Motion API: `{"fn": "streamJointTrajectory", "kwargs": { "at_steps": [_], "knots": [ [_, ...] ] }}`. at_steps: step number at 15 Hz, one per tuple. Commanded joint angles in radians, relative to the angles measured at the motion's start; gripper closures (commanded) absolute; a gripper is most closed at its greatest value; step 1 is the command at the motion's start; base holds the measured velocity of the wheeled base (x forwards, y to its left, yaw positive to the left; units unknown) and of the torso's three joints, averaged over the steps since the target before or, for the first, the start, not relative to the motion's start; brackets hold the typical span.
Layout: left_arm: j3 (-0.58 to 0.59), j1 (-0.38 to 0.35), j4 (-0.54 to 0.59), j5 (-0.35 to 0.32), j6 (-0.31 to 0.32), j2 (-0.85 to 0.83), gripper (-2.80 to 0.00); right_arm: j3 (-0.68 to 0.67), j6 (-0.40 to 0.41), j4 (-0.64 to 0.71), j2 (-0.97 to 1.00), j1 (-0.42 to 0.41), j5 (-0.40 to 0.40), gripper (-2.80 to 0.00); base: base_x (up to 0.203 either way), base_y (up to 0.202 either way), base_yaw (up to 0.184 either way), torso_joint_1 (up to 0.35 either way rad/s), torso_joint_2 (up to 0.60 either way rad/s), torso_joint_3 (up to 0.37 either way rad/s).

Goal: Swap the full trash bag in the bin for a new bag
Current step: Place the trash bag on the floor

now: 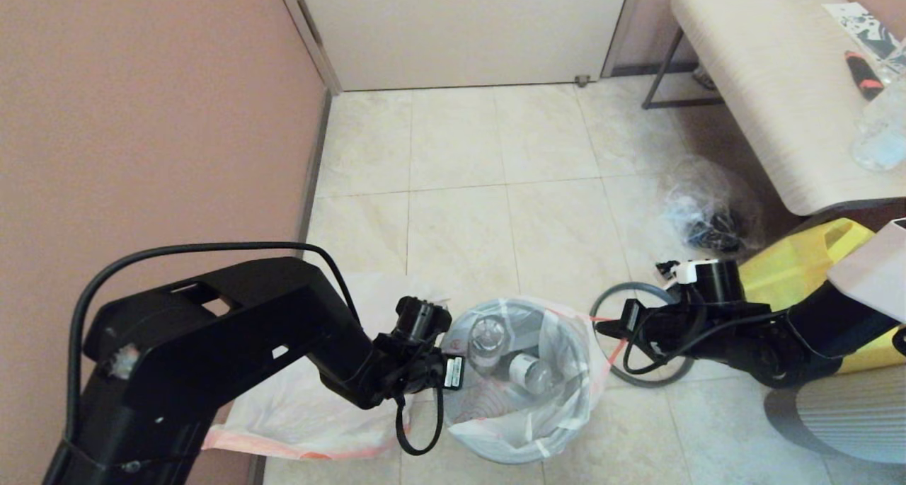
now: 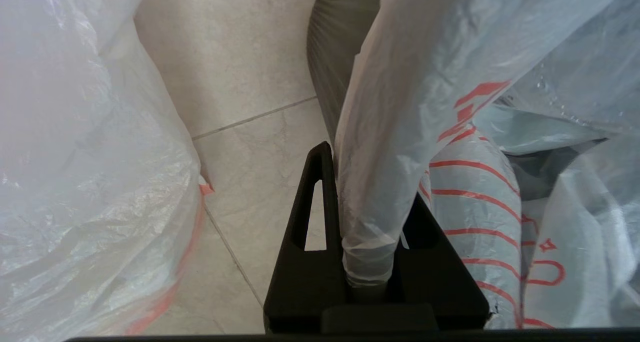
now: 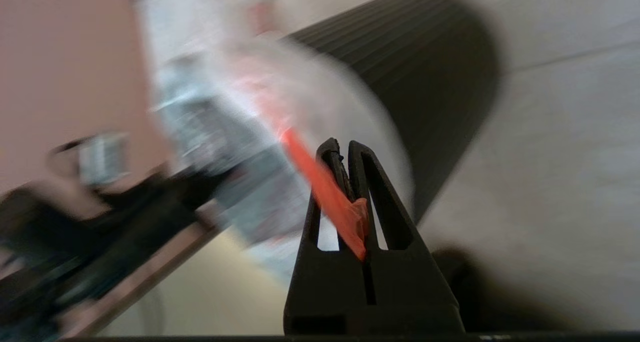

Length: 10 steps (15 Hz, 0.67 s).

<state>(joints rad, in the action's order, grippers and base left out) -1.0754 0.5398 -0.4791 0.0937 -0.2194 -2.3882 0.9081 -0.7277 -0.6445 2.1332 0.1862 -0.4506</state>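
The full trash bag (image 1: 538,393), white with red print and clear bottles (image 1: 488,342) showing, sits in the black ribbed bin (image 3: 430,72). My left gripper (image 1: 453,372) is at the bag's left rim, shut on a bunched fold of it (image 2: 372,192). My right gripper (image 1: 603,323) is at the bag's right side, shut (image 3: 345,145) on the orange-red drawstring (image 3: 325,192), which runs taut to the bag. The bin's grey ring (image 1: 623,287) lies on the floor under the right arm. The new bag (image 1: 304,407) lies flat on the floor to the left of the bin, by the left arm.
A pink wall (image 1: 141,117) runs close on the left. A clear bag with dark items (image 1: 708,212) and a yellow tote (image 1: 800,265) lie at the right, beside a pale bench (image 1: 764,81). A door (image 1: 460,25) closes the far end of the tiled floor (image 1: 460,209).
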Motion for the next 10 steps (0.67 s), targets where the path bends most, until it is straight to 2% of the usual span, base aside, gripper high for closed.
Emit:
{"fn": "streamJointTrajectory", "kwargs": {
  "at_steps": [1,3,5,6,10],
  "knots": [
    [0.0,0.0,-0.006,0.006,0.0,-0.019,0.0,-0.011,-0.021,-0.006,-0.056,-0.008,-0.067,0.0,0.0,0.0,0.0,0.0,0.0,0.0],
    [-0.001,0.002,-0.006,0.011,0.0,-0.025,0.0,-0.032,-0.035,-0.006,-0.094,-0.011,-0.197,0.0,0.0,0.0,0.0,0.0,0.0,0.0],
    [-0.006,0.007,-0.006,0.036,0.002,-0.03,0.0,-0.047,-0.041,-0.005,-0.131,-0.008,-0.274,0.0,0.0,0.0,0.0,0.0,0.0,0.0],
    [-0.015,0.014,-0.004,0.072,0.004,-0.036,0.0,-0.045,-0.051,-0.004,-0.152,-0.004,-0.307,0.0,0.0,0.0,0.0,0.0,0.0,0.0],
    [-0.053,0.025,0.004,0.189,0.028,-0.065,0.0,-0.031,-0.055,0.028,-0.221,0.031,-0.321,0.0,0.0,0.0,0.0,0.0,0.0,0.0]
  ]
}}
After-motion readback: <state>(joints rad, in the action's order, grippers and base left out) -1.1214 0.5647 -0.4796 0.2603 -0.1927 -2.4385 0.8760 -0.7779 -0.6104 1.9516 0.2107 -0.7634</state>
